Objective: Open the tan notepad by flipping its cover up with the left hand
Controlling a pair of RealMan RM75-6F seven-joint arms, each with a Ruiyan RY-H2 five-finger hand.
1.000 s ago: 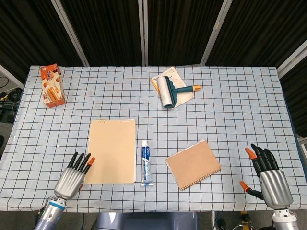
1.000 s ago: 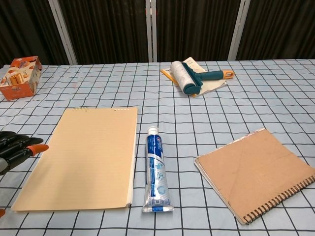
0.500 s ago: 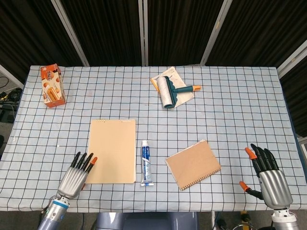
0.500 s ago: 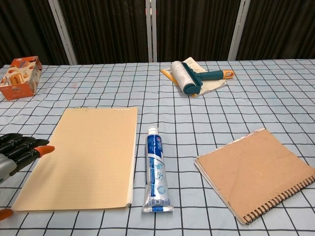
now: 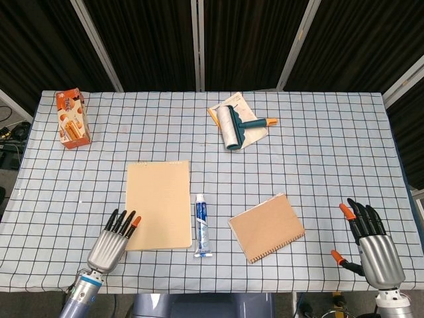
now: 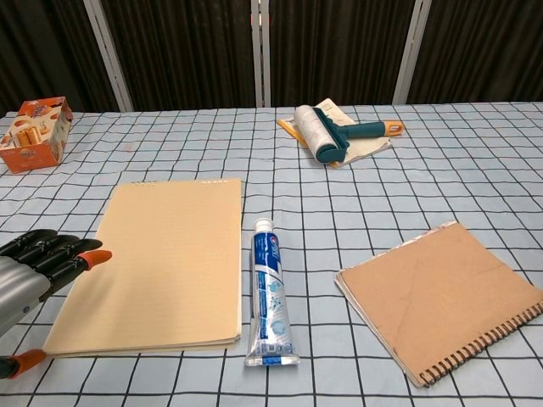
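Note:
The tan notepad lies flat and closed on the checked cloth, left of centre, with its binding at the far end. My left hand is at the pad's near left corner, fingers stretched out side by side. Its orange fingertips reach the pad's left edge, and it holds nothing. Whether the fingertips press on the cover or hover just over it I cannot tell. My right hand is held above the near right of the table with fingers spread and nothing in it; only the head view shows it.
A toothpaste tube lies just right of the pad. A brown spiral notebook sits further right. A teal lint roller on a paper lies at the back, an orange snack box at the far left.
My left hand has moved right and forward to the pad's near left corner. The notepad has slid a little away from me and to the right. The right hand has stayed put.

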